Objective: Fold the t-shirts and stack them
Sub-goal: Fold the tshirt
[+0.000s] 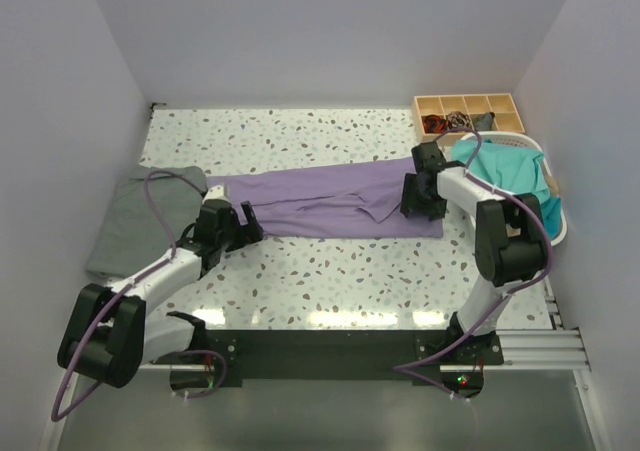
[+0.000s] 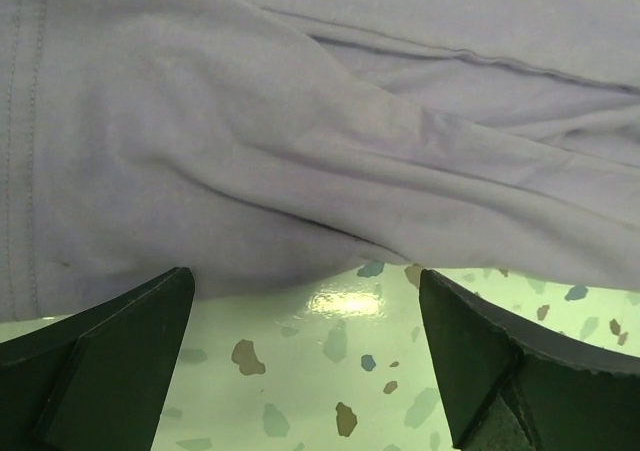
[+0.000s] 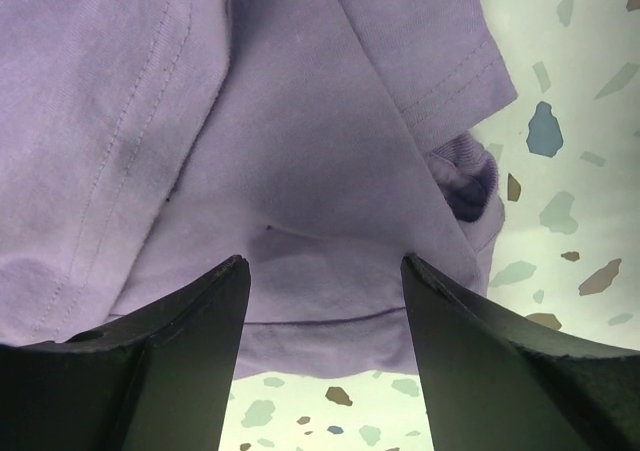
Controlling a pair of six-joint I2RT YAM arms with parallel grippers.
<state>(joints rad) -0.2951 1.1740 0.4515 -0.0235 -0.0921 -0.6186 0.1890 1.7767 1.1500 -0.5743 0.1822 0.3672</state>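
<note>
The lavender t-shirt [image 1: 330,199] lies folded lengthwise into a long strip across the middle of the table. My left gripper [image 1: 246,225] is open at its near left edge; in the left wrist view [image 2: 305,301] bare table shows between the jaws, just short of the cloth [image 2: 250,141]. My right gripper [image 1: 418,203] is open over the strip's right end; in the right wrist view [image 3: 323,281] the jaws straddle the hem [image 3: 320,221]. A grey t-shirt [image 1: 140,221] lies folded at the left. A teal t-shirt [image 1: 510,176] fills the basket.
A white plastic basket [image 1: 556,221] stands at the right edge. A wooden compartment tray [image 1: 470,106] with small items sits at the back right. Grey walls close in the table on three sides. The speckled tabletop [image 1: 330,271] runs in front of the strip.
</note>
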